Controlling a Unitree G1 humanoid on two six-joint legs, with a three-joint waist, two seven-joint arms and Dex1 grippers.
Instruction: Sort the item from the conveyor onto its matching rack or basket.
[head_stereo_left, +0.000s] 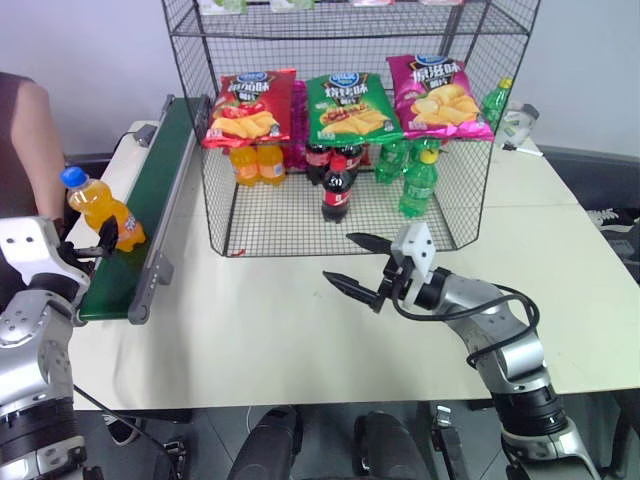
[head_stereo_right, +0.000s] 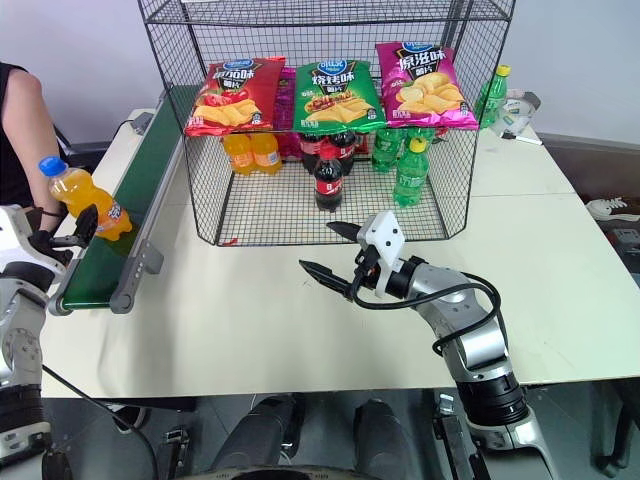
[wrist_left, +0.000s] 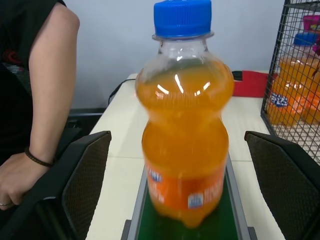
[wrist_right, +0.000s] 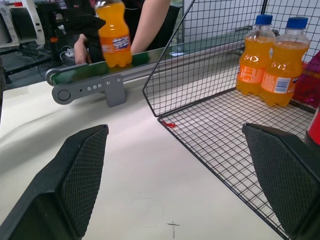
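An orange soda bottle (head_stereo_left: 100, 210) stands upright at the near end of the green conveyor (head_stereo_left: 150, 200), between the left gripper's (wrist_left: 180, 185) wide-open fingers. The right gripper (head_stereo_left: 350, 262), jaws wide and empty, hangs over bare table (head_stereo_left: 280, 340) just before the wire rack (head_stereo_left: 340, 130). The left wrist view shows a person's hand (wrist_left: 15, 175) at the belt's left.

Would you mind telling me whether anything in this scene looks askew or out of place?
Nothing stands out: the orange soda bottle stands upright on the near end of the conveyor between the open left gripper's fingers. The bottles in the wire cage stand upright.
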